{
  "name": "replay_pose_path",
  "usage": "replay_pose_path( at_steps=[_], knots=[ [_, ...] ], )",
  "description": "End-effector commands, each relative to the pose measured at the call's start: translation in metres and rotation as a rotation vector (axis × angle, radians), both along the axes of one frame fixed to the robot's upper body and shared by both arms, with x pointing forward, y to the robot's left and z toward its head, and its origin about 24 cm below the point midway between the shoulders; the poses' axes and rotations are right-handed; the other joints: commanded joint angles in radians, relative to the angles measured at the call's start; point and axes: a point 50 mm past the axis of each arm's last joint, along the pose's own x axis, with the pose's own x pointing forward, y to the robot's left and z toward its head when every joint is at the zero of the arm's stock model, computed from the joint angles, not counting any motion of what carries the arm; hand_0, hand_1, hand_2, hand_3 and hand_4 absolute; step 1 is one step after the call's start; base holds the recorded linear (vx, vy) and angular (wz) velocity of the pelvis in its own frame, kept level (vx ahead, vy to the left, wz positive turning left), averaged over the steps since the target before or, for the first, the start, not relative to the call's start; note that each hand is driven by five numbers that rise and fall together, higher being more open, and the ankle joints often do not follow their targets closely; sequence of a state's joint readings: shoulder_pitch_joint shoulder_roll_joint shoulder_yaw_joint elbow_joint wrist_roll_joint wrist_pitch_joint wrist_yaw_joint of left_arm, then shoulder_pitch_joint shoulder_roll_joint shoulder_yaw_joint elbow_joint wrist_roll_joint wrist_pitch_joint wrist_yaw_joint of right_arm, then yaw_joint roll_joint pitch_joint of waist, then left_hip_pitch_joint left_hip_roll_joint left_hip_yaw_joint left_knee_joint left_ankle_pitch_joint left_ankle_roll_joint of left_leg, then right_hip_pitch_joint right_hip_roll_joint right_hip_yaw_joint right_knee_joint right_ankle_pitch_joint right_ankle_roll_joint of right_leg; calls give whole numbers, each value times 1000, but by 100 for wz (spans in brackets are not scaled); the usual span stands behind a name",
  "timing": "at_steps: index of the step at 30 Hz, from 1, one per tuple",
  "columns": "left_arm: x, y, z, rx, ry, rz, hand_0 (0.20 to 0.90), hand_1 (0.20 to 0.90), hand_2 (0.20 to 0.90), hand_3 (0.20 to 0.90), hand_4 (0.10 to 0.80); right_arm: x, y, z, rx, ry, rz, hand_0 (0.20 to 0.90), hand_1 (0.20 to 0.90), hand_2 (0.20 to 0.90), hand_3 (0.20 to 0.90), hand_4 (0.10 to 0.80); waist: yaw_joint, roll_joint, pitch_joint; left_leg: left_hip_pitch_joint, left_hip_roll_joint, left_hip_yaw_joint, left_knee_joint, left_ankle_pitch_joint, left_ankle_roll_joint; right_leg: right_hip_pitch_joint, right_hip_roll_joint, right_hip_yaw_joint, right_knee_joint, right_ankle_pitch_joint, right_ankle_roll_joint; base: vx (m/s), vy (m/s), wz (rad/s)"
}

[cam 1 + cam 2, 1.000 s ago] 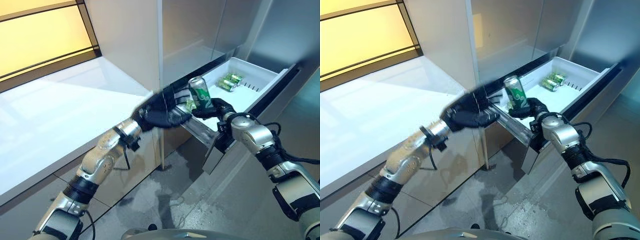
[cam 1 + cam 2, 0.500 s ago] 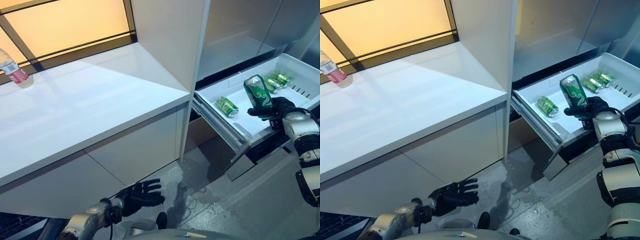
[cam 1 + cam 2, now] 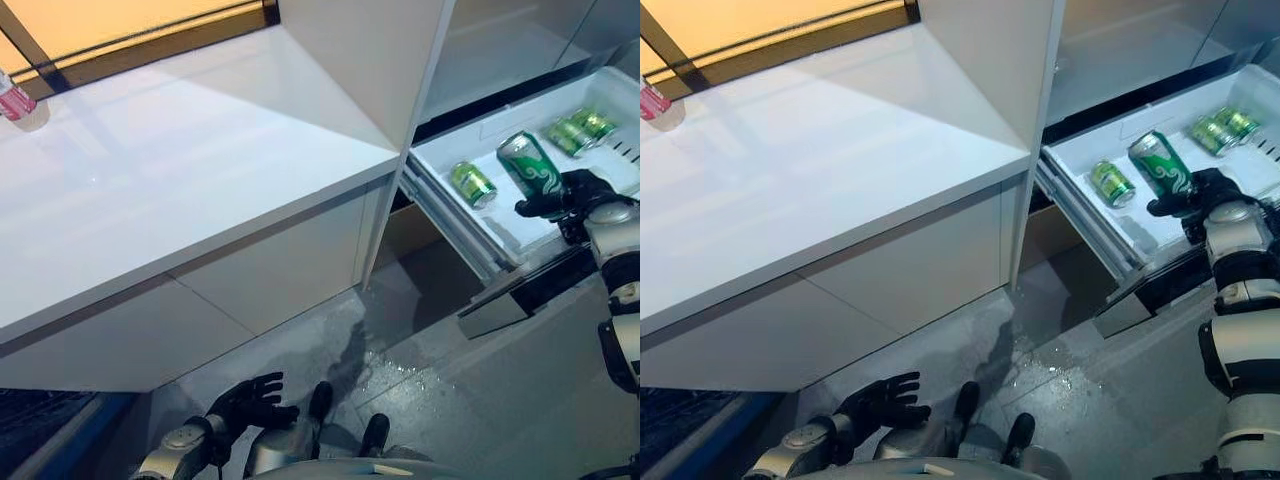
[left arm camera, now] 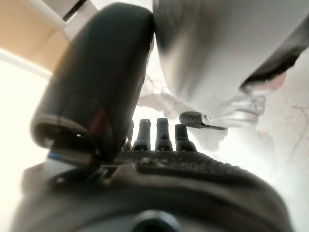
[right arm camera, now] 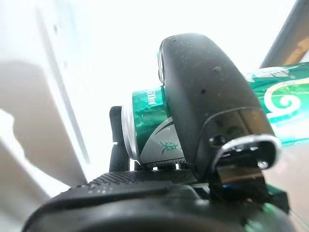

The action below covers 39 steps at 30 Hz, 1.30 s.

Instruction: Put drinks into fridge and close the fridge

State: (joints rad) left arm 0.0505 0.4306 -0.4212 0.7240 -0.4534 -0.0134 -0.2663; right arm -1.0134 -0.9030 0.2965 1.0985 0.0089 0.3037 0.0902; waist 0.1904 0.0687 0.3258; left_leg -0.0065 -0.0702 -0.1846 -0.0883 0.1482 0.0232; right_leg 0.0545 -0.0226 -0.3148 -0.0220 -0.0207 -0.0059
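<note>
Green can (image 3: 531, 166) tilts above the open fridge drawer (image 3: 520, 232), clasped in the right hand (image 3: 575, 192).

Bright glare whitens the counter (image 3: 180, 170); both wrist views are overexposed and blurred.

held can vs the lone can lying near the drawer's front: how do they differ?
The held can is gripped in the right hand, off the drawer floor; the lone can lies loose on it. The held can is tilted, top up; the lone can lies on its side. The held can looks larger in view. Both are green drink cans.
</note>
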Motion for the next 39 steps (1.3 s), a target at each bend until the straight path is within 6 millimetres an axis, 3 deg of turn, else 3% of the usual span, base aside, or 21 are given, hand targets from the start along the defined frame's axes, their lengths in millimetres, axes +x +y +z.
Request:
replay_pose_path(
  at_steps=[1,7,15,25,32,33,35,36,38,39],
  knots=[
    [-7,15,-1,72,-19,9,900,900,900,900,800,-9,-14,20,-43,27,-16,300,300,300,200,100,12,-4,29,-65,-17,79,156,-165,5,-82,-22,61,145,-75,12,-101,-3,9],
    [-6,25,-2,121,-24,45,900,900,900,900,800,-5,-8,16,-20,83,6,300,300,300,200,100,14,4,63,-106,-19,78,181,-162,10,-132,-25,64,179,-73,6,-34,5,15],
    [3,36,5,118,-58,120,900,900,900,900,800,-12,-15,10,-21,221,6,300,300,300,200,100,21,3,86,-126,-25,82,211,-169,15,-161,-29,64,220,-78,3,0,0,0],
    [18,36,15,91,-105,136,900,900,900,900,800,-12,-13,10,-24,317,59,300,300,300,200,100,30,-6,101,-132,-28,81,228,-171,17,-168,-30,66,243,-76,3,0,0,0],
    [15,36,13,99,-86,134,900,900,900,900,800,-7,-7,11,-86,357,83,300,300,300,200,100,38,-2,109,-143,-30,71,241,-168,17,-174,-34,62,258,-80,0,0,0,0],
    [14,35,12,97,-84,138,900,900,900,900,800,-5,-5,11,-103,374,92,366,366,366,277,177,42,2,113,-152,-31,69,248,-166,15,-180,-37,59,266,-82,-1,3,36,1],
    [15,34,12,87,-87,148,900,900,900,900,800,-3,-2,12,-126,390,98,385,385,385,299,199,48,7,119,-163,-31,65,252,-162,13,-188,-40,52,274,-84,-3,-4,40,2],
    [15,34,12,84,-87,151,900,900,900,900,800,-2,-1,12,-130,397,100,474,474,474,403,303,49,9,121,-165,-31,64,253,-162,12,-190,-41,50,276,-84,-4,-9,32,2],
    [16,33,12,78,-90,156,900,900,900,900,800,-1,0,12,-132,414,99,900,900,900,900,800,55,14,128,-175,-31,60,255,-157,11,-199,-43,44,284,-86,-6,-20,30,3],
    [17,33,13,77,-91,159,900,900,900,900,800,-1,1,11,-124,417,97,900,900,900,900,800,59,16,132,-181,-31,58,256,-154,11,-203,-43,41,288,-87,-7,-32,25,4]
  ],
)
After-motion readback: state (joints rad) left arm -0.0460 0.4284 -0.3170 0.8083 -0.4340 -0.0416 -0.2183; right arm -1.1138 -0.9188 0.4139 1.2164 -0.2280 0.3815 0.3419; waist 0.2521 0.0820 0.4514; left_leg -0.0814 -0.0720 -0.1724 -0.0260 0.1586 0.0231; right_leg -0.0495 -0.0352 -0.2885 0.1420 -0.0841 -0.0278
